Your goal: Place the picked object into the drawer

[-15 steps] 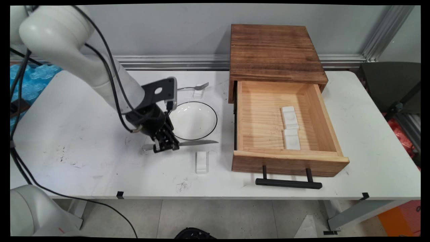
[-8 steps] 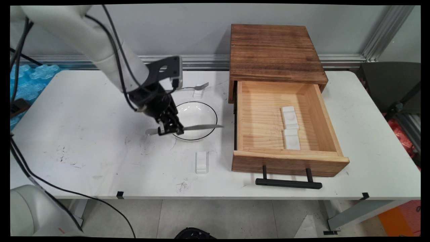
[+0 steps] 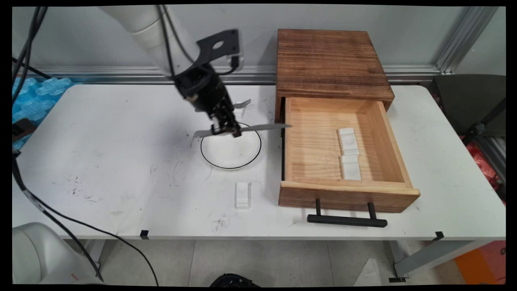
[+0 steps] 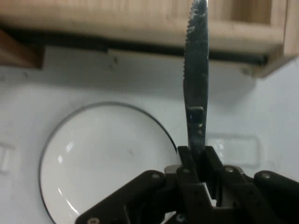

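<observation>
My gripper (image 3: 226,131) (image 4: 196,156) is shut on a silver table knife (image 3: 258,127) (image 4: 196,70), gripped near its middle. The knife hangs level in the air, handle to the left, serrated blade tip reaching the left wall of the open wooden drawer (image 3: 385,137). Below the gripper lies a white plate with a black rim (image 3: 236,155) (image 4: 93,168). In the hand view the blade points up toward the drawer's pale side (image 4: 117,28).
A fork (image 3: 237,105) rests on a small white holder behind the plate. Another white holder (image 3: 242,195) lies in front of the plate. Two white holders (image 3: 349,153) lie inside the drawer, in front of a dark wooden box (image 3: 329,60). The black drawer handle (image 3: 346,220) juts toward the table's front edge.
The gripper has lifted the knife off the table in front of the plate and carried it up and to the right, over the plate, toward the drawer.
</observation>
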Action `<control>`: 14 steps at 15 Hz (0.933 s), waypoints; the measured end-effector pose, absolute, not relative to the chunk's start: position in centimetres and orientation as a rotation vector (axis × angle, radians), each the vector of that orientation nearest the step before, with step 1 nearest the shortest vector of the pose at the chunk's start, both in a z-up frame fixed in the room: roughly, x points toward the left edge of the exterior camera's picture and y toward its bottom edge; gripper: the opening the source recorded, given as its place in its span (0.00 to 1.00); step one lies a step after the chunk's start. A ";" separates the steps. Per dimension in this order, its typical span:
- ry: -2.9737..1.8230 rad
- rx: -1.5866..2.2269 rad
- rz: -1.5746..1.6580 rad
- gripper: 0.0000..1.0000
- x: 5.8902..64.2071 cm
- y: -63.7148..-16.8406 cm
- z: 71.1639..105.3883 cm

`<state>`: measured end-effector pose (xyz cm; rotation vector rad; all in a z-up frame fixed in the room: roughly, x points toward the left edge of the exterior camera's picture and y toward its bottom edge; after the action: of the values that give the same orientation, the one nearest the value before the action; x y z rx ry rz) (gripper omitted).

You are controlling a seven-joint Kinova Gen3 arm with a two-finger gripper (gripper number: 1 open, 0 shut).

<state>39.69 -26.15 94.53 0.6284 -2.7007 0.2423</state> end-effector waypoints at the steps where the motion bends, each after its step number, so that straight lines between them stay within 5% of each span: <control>1: -2.693 0.622 0.249 0.00 39.1 -26.6 95.0; 14: -2.626 0.507 0.282 0.00 29.3 -32.3 96.8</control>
<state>29.25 -32.28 96.77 0.5072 -2.6258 0.2825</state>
